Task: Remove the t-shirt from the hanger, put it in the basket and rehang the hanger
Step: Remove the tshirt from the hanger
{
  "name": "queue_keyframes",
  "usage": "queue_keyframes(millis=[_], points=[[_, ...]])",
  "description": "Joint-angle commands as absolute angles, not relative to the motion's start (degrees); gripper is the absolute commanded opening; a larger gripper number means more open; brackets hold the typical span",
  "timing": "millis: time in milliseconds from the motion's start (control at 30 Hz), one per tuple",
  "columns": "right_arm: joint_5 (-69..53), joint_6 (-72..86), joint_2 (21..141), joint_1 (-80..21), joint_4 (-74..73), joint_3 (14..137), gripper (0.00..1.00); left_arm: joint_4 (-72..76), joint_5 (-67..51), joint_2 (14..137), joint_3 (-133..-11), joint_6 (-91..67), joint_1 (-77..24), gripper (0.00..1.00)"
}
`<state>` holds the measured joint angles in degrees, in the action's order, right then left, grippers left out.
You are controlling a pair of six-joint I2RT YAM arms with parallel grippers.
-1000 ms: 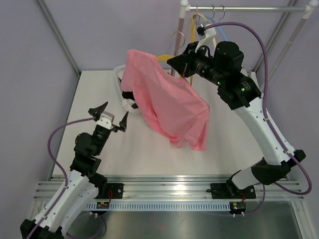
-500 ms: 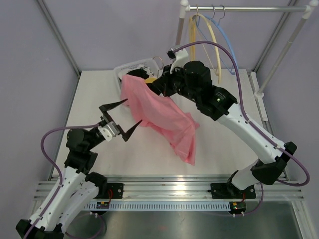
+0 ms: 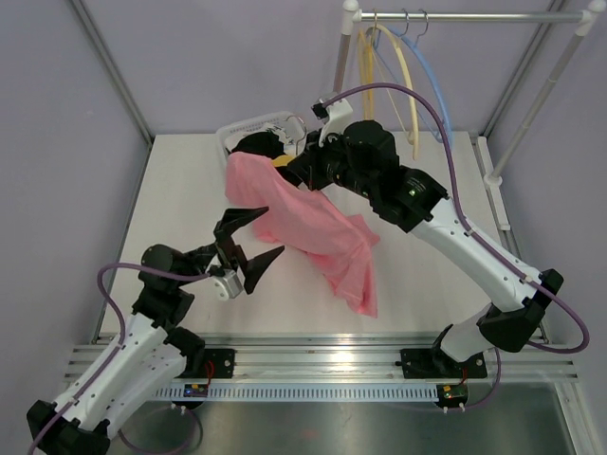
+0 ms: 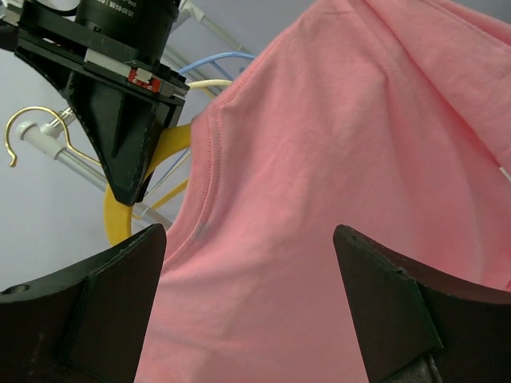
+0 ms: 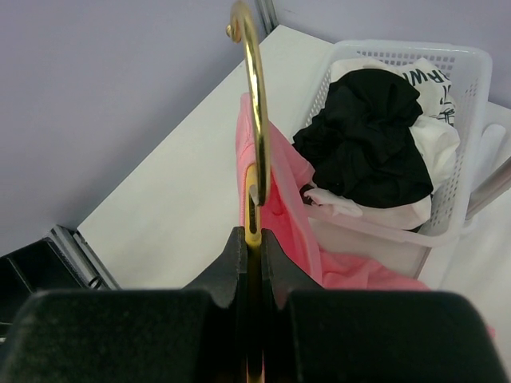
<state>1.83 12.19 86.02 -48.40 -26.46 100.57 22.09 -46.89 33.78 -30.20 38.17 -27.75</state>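
Observation:
The pink t-shirt [image 3: 308,223] hangs from a yellow hanger [image 5: 253,217] with a gold hook [image 5: 255,104], and its hem trails low over the table. My right gripper [image 3: 302,169] is shut on the hanger's neck just below the hook, seen close in the right wrist view as the right gripper [image 5: 252,239]. My left gripper [image 3: 250,241] is open, tilted up at the shirt's lower left side. In the left wrist view the t-shirt [image 4: 319,175] fills the space beyond the left gripper [image 4: 249,239]; the collar and a yellow hanger arm [image 4: 118,215] show at left. I cannot tell whether the fingers touch cloth.
A white basket [image 3: 237,131] holding black and white clothes stands at the table's back, right behind the shirt; its rim [image 5: 471,112] shows in the right wrist view. A clothes rail [image 3: 455,16] with yellow and blue hangers [image 3: 417,85] stands at the back right.
The right arm has carried the hanger and shirt down and leftward from the rail toward the basket. The left gripper has swung up and right to the shirt's lower edge, its jaws slightly narrower.

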Motion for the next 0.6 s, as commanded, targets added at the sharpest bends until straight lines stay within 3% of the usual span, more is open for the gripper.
queue_keyframes(millis=[0, 133, 433, 567], points=[[0.3, 11.6, 84.9, -49.7, -24.9, 102.0, 0.0, 26.0, -43.3, 37.3, -32.6, 42.8, -30.3, 0.88], [0.3, 11.1, 85.4, -50.1, -25.5, 102.7, 0.0, 24.7, -39.7, 42.1, -35.7, 46.2, -33.9, 0.79], [-1.1, 9.8, 83.9, -50.7, -25.9, 101.4, 0.0, 27.1, -31.2, 50.6, -42.5, 46.8, -37.2, 0.74], [-0.8, 9.8, 83.1, -50.7, -25.8, 100.5, 0.0, 27.1, -29.7, 51.9, -43.4, 47.0, -38.3, 0.67]])
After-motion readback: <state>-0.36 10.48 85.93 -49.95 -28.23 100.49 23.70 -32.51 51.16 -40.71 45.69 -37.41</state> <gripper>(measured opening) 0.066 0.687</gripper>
